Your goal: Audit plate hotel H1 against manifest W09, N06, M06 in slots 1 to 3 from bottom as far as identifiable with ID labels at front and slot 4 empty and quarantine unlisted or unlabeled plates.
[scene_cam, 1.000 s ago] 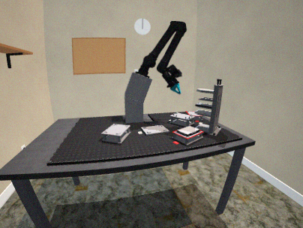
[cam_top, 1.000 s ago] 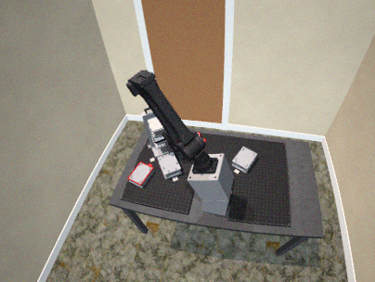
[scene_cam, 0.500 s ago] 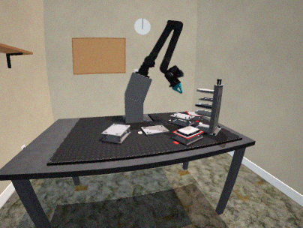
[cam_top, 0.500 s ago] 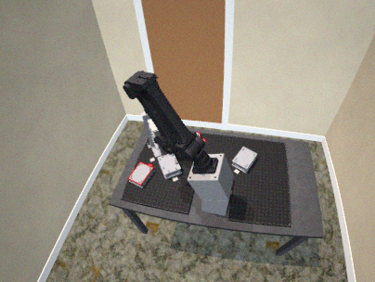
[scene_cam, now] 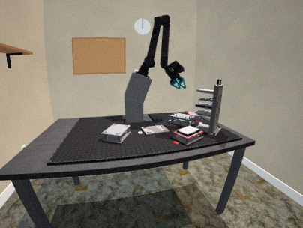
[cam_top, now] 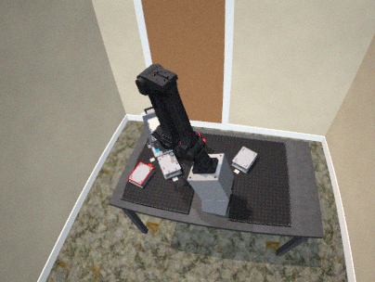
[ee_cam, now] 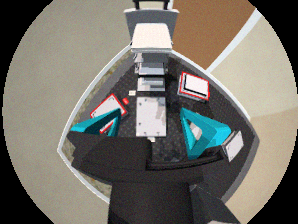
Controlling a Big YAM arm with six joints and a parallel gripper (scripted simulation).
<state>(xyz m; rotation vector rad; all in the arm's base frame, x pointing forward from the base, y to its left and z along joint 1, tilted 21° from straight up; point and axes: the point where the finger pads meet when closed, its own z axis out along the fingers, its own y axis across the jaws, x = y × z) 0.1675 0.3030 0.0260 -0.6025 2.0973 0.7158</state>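
My gripper (scene_cam: 178, 83) (ee_cam: 150, 111) is open and empty, its teal fingers spread wide, high above the table between the arm's pedestal and the plate hotel H1 (scene_cam: 212, 109) (ee_cam: 152, 30) (cam_top: 149, 117). The hotel stands at the table's far end, with plates showing on its shelves; I cannot read any labels. Below the gripper lies a flat grey nest (scene_cam: 154, 130) (ee_cam: 149, 115) (cam_top: 169, 165). A red-rimmed nest with a white plate (scene_cam: 187, 133) (cam_top: 140, 173) (ee_cam: 194, 84) stands near the hotel. Another red-rimmed nest (ee_cam: 108, 104) (scene_cam: 182, 118) lies on the other side. In the top view the arm hides most of the gripper.
A grey plate (scene_cam: 115, 133) (cam_top: 244, 159) rests apart from the others on the dark mat (scene_cam: 82, 146). The arm's tall grey pedestal (cam_top: 211, 183) (scene_cam: 136, 98) stands mid-table. Walls close in behind the hotel.
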